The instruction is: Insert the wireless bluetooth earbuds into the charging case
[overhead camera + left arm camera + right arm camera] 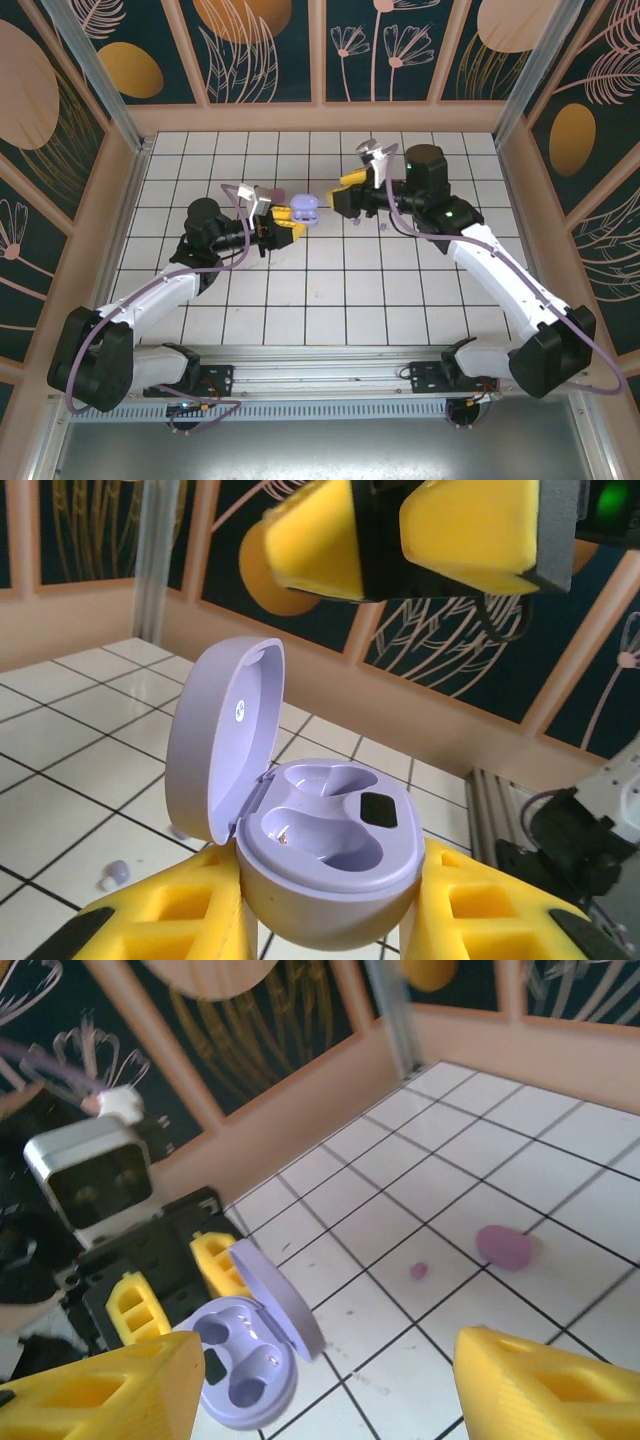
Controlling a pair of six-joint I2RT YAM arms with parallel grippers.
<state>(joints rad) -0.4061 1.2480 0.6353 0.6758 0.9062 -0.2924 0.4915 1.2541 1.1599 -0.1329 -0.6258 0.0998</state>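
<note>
White tiled table point(300, 300): my left gripper point(288, 222) pinches open lavender charging case point(330, 850), wells empty; my right gripper point(325, 1390) spread; tiny lavender earbud point(115, 872) loose.

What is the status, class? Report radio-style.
Left gripper shut on lavender case, lid up, wells empty. Right gripper open, empty, nearby. Lavender earbud on tiles. Nothing blocking.

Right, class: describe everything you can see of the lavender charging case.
The lavender charging case is smooth, glossy plastic, rounded like a pebble. Its hinged lid stands open, nearly upright; both earbud wells look empty, with a small dark window beside them. Yellow fingers of the left pincer clamp its base from both sides.
</note>
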